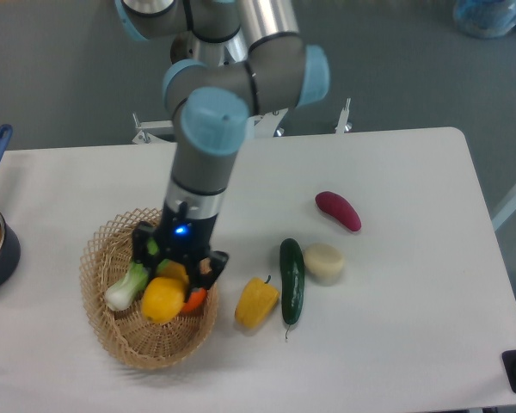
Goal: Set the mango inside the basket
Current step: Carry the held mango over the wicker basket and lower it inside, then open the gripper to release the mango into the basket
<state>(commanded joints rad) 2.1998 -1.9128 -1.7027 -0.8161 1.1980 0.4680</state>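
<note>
Mango sat clamped between the 2 fingers of the gripper, hanging right over the basket above the orange and the bok choy, so I'd guess it just needed dropping straight down.

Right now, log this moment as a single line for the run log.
phase: carry over basket | gripper: shut on mango | mango: above basket, not yet released | basket holds: bok choy, orange
</note>
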